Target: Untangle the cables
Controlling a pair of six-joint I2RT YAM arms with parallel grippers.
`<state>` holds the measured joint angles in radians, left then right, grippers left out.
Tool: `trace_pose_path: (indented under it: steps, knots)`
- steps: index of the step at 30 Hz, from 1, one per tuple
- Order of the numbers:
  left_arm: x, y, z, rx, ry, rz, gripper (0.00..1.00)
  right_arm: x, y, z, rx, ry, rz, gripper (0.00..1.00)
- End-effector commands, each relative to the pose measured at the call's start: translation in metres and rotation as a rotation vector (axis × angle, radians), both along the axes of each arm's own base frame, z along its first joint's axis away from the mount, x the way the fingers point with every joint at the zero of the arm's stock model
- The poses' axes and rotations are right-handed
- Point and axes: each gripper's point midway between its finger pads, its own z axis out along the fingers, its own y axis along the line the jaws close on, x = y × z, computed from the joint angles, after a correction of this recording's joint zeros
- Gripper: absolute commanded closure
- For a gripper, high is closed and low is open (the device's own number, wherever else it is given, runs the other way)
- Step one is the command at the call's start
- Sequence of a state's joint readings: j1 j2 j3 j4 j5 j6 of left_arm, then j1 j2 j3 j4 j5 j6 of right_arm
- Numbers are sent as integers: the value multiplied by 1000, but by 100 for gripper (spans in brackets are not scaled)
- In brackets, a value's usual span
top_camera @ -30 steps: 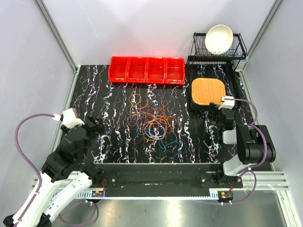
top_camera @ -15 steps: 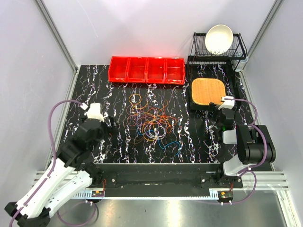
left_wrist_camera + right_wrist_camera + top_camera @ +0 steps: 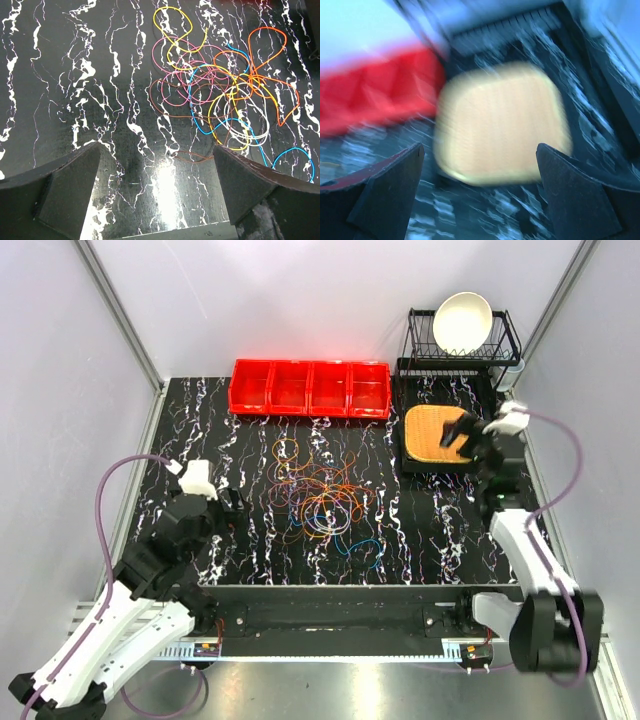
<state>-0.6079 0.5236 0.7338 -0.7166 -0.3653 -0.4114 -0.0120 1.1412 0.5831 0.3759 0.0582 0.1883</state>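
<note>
The cables lie in a tangle of thin orange, yellow, pink, blue, brown and whitish loops in the middle of the black marbled table. In the left wrist view the cables fill the upper right. My left gripper is open and empty, raised over the table just left of the tangle; its fingers frame bare table. My right gripper is open and empty, raised over the woven mat at the back right; its view is motion-blurred.
A red bin with several compartments stands at the back. A black dish rack with a white bowl stands at the back right. The mat lies on a black tray.
My right arm has swung up and back from its folded rest pose, reaching over the mat. My left arm moved right toward the tangle, then nearly stopped.
</note>
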Motion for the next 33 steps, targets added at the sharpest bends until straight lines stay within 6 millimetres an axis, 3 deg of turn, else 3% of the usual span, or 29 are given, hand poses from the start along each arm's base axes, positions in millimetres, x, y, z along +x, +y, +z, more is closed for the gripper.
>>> trace_pose_path:
  steps: [1, 4, 6, 10, 14, 19, 24, 27, 33]
  knots:
    - [3, -7, 10, -5, -15, -37, 1, -37, 67, 30, 407, 135, 211, 0]
    - [2, -6, 11, -5, -18, -33, 1, -51, 115, 32, 593, 218, 455, 0]
    - [2, -4, 13, -14, -29, -26, 1, -54, 128, 21, 629, 322, 466, 0]
    - [0, -3, 16, -27, -50, -26, 1, -47, 144, 26, 694, 358, 494, 0]
    - [1, -4, 15, -26, -45, -27, 1, -53, 159, 19, 706, 436, 469, 0]
    - [2, -7, 11, -20, -21, -36, 1, -82, 189, -7, 619, 588, 426, 1]
    - [1, -6, 11, -21, -24, -35, 1, -140, 223, -33, 542, 697, 492, 6]
    - [1, -5, 12, -23, -30, -29, 1, -162, 238, -48, 398, 746, 542, 12]
    - [-1, -2, 16, -30, -45, -20, 1, -188, 255, -69, 95, 815, 573, 24]
